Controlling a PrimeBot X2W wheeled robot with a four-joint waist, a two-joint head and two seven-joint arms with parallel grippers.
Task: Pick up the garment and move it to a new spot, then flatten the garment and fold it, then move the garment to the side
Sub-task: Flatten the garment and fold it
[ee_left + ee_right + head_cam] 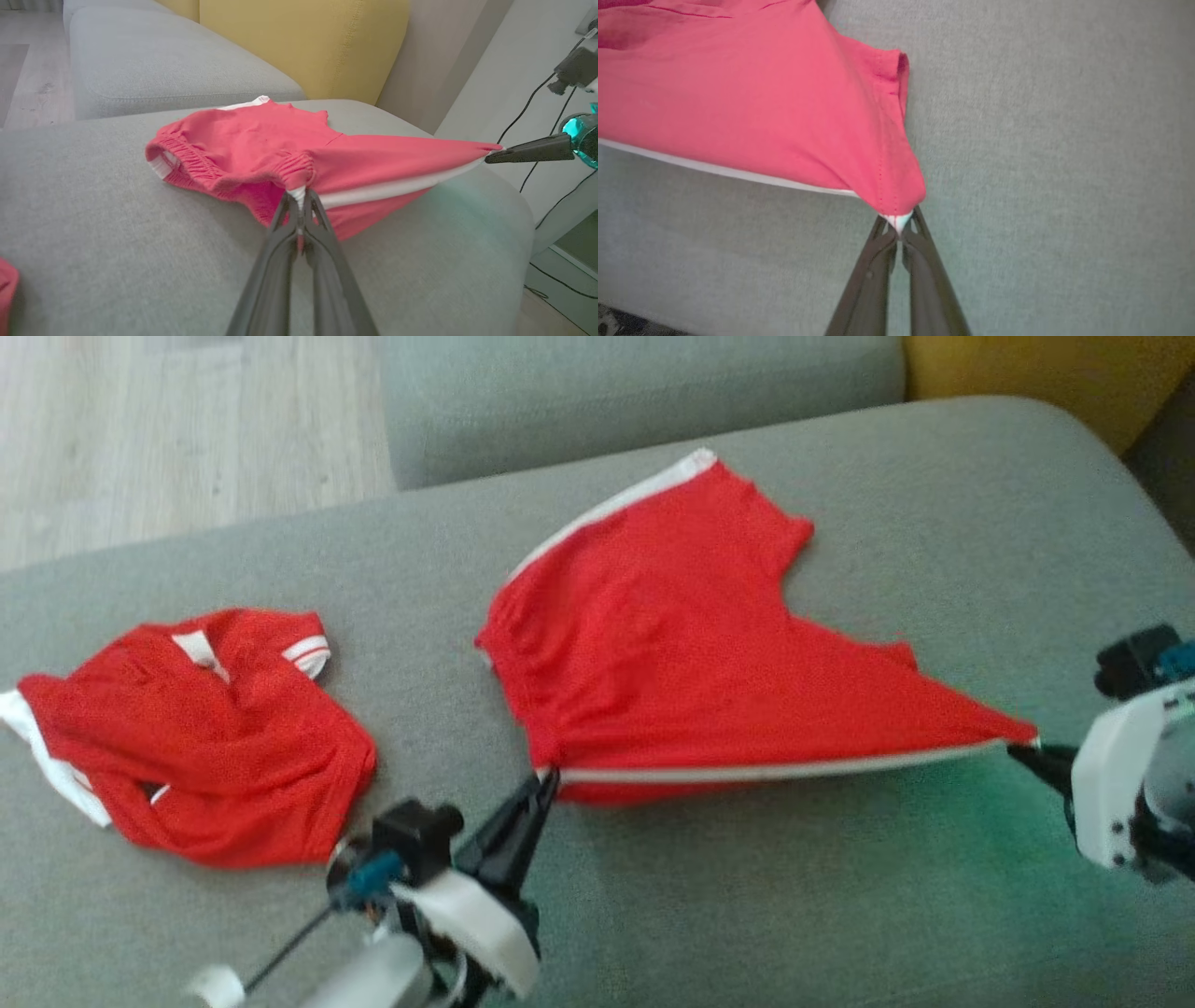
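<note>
The garment (pixel 672 644) is a pair of red shorts with white side stripes, spread on the grey sofa cushion (pixel 840 915) and stretched between both grippers. My left gripper (pixel 549 777) is shut on the waistband corner at the white stripe (pixel 299 198). My right gripper (pixel 1022 747) is shut on the leg hem corner (pixel 899 219). The near edge with the white stripe is pulled taut and lifted slightly off the cushion. In the left wrist view the garment (pixel 261 144) shows its elastic waistband, and the right gripper (pixel 490 156) holds the far tip.
A second red garment with white trim (pixel 196 737) lies crumpled at the left of the cushion. Another grey cushion (pixel 635 392) lies beyond, with a yellow cushion (pixel 303 42) behind. Wooden floor (pixel 177 429) is at the far left. Cables (pixel 532 107) hang at the right.
</note>
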